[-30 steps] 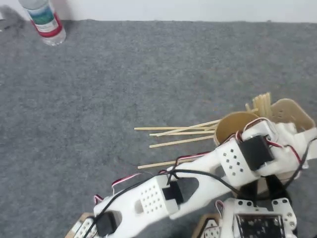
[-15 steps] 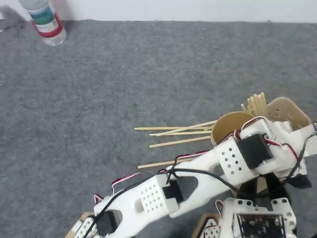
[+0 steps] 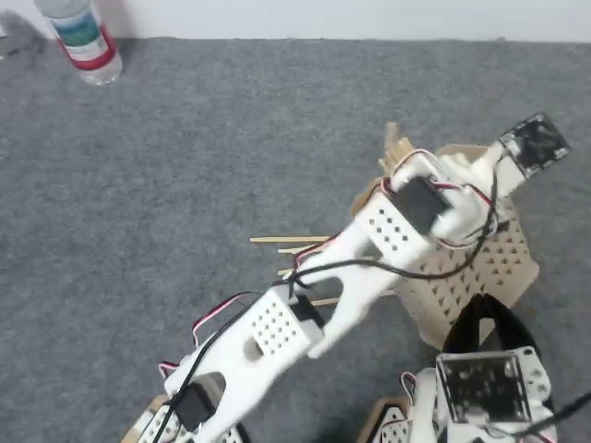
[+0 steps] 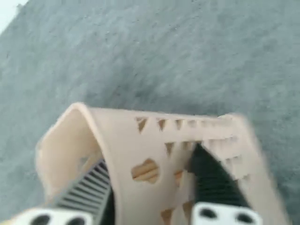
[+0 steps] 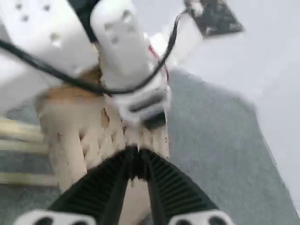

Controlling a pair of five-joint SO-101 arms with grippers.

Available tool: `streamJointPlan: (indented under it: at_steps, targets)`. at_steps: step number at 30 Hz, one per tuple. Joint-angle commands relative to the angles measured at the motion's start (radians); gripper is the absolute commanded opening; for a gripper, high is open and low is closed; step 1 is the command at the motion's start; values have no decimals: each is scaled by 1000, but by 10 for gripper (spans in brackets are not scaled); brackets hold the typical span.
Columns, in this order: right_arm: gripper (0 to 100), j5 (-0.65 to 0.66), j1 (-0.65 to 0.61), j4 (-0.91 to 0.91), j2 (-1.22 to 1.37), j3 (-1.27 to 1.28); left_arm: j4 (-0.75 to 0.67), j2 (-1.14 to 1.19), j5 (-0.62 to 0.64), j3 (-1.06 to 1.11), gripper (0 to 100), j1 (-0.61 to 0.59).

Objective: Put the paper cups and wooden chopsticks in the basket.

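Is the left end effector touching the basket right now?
Cannot tell. The left wrist view shows the basket wall close in at the left end effector, but blur hides whether there is contact or a gap.

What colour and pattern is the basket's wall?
The basket is pale wood with rows of small triangular cut-outs, clearest in the left wrist view.

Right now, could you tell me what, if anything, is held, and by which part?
Nothing yet: the left gripper is closing on the basket's arched wall, a finger on each side; the right gripper is shut, empty.
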Motion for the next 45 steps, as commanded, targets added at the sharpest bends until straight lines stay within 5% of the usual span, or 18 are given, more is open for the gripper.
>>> streamJointPlan:
  at_steps: [1, 13, 24, 31, 45]
  targets:
    - [7, 8, -1, -33, 44, 3, 26, 164, 9, 45, 9, 32]
    - [7, 14, 16, -53, 41, 5, 110, 170, 11, 12, 10, 18]
    - [7, 6, 260, -166, 42, 49, 215, 175, 49, -117, 9, -74]
    - [7, -72, 357, -358, 53, 264, 216, 166, 71, -119, 9, -133]
    - [7, -71, 357, -699, 54, 790, 213, 158, 43, -154, 9, -244]
